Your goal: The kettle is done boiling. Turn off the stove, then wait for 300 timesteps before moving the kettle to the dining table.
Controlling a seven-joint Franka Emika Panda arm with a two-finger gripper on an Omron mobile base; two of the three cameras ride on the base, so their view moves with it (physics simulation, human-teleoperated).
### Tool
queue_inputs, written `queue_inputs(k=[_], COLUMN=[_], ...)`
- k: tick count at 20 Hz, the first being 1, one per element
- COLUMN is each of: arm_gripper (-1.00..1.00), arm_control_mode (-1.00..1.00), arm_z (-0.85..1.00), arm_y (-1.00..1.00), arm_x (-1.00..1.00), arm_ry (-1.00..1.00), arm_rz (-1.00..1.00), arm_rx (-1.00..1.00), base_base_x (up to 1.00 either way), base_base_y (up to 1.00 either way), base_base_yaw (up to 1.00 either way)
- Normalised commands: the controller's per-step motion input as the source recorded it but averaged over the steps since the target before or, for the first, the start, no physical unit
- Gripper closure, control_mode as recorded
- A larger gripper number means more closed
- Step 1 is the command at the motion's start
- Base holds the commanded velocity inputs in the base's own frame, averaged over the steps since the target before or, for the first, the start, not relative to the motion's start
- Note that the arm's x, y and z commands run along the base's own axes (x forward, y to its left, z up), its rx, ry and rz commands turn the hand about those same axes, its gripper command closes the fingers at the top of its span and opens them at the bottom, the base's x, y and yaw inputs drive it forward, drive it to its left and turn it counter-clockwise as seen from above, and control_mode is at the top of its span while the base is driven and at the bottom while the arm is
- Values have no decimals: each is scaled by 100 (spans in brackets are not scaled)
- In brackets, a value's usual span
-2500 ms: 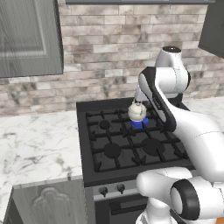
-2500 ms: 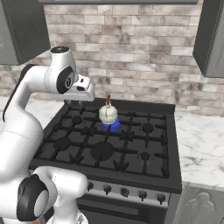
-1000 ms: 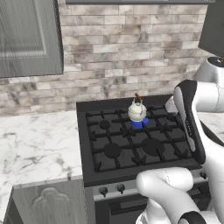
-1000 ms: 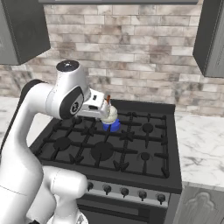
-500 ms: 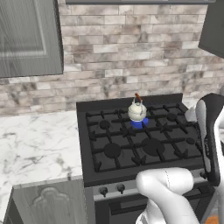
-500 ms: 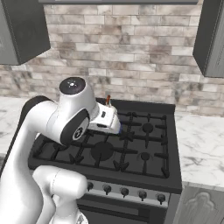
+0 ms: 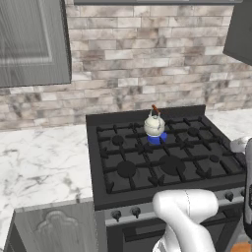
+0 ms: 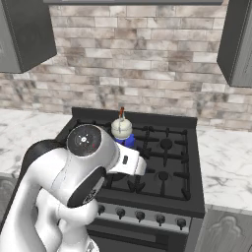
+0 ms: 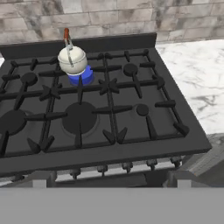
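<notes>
Steel front panel with small dark knobs (image 9: 127, 166) is seen lowest in the hand view, below the black cast-iron-grated stove (image 9: 109, 113). The gripper's opening cannot be told. Upper left, the small cream-white kettle (image 9: 72, 60) sits over a blue flame (image 9: 84, 76), before the brick wall (image 9: 109, 15).
</notes>
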Motion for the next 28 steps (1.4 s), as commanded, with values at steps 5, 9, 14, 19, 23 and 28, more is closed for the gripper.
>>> queue_inputs(k=[5,9,14,19,23,28], arm_gripper=[-100,-100,-100,-100,-100,-100], arm_control_mode=[-100,-100,-100,-100,-100,-100], arm_z=[-14,-18,-19,-26,-35,-45], arm_y=[-14,-4,0,0,0,6], arm_x=[-37,-28,-27,-17,-2,0], arm_ry=[-17,-16,-15,-17,-15,-16], arm_rz=[0,0,0,0,1,2], arm_rx=[-1,-1,0,-2,-3,-5], base_base_x=[0,0,0,0,0,0], base_base_y=[0,0,0,0,0,0], base_base_yaw=[0,0,0,0,0,0])
